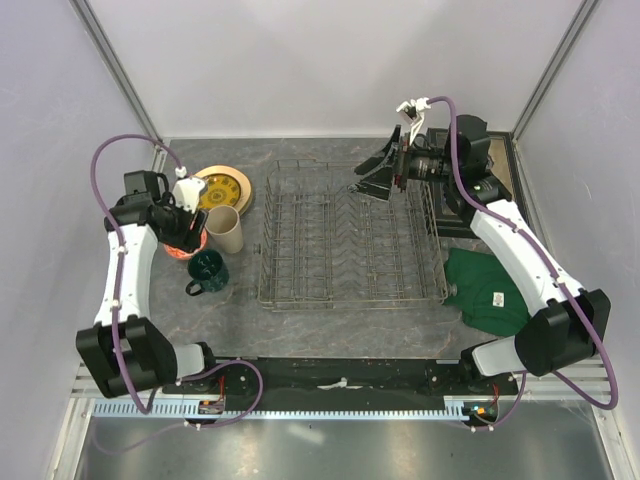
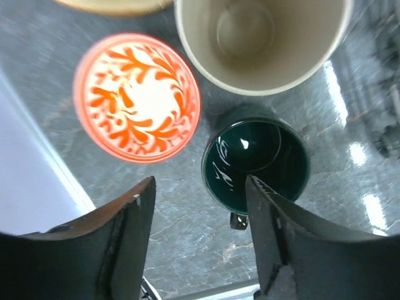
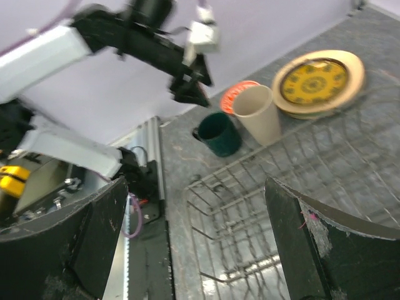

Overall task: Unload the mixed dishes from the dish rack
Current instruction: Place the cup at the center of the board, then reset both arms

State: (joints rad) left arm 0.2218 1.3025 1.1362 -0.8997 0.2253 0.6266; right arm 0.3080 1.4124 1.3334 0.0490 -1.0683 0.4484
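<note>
Listing dishes and hands at this moment.

Left gripper (image 2: pixel 200 187): fingers apart, nothing between them, hanging above the table (image 2: pixel 187 250) and pointing down at the grouped dishes. No dish touches either finger.

Bowl (image 2: pixel 137 97): red and white, upright on the table, under and slightly ahead of the left gripper's left finger. In the overhead view the gripper (image 1: pixel 185 225) covers most of it.

Mug (image 2: pixel 256 164): dark green, upright, mouth up, just ahead of the same gripper's right finger, with its handle turned toward the fingers. It stands near the bowl, apart from it.

Tumbler (image 2: pixel 262 44): beige, upright, farther ahead of the gripper than the mug and close beside both mug and bowl.

Plate (image 1: pixel 222 188): gold-brown patterned, lying flat beyond the tumbler, the farthest dish from the left gripper. A paler rim shows around it; whether that is a second plate cannot be told.

Rack (image 1: pixel 350 235): grey wire, mid-table, to the right of the left gripper and the dish group, apart from them.

Right gripper (image 3: pixel 195 184): fingers spread wide, holding nothing, raised over the far right corner of the rack with the wires below and ahead of it.

Cloth (image 1: pixel 490 290): green, folded, on the table beside the rack's right end, nearer the arm bases than the right gripper.
</note>
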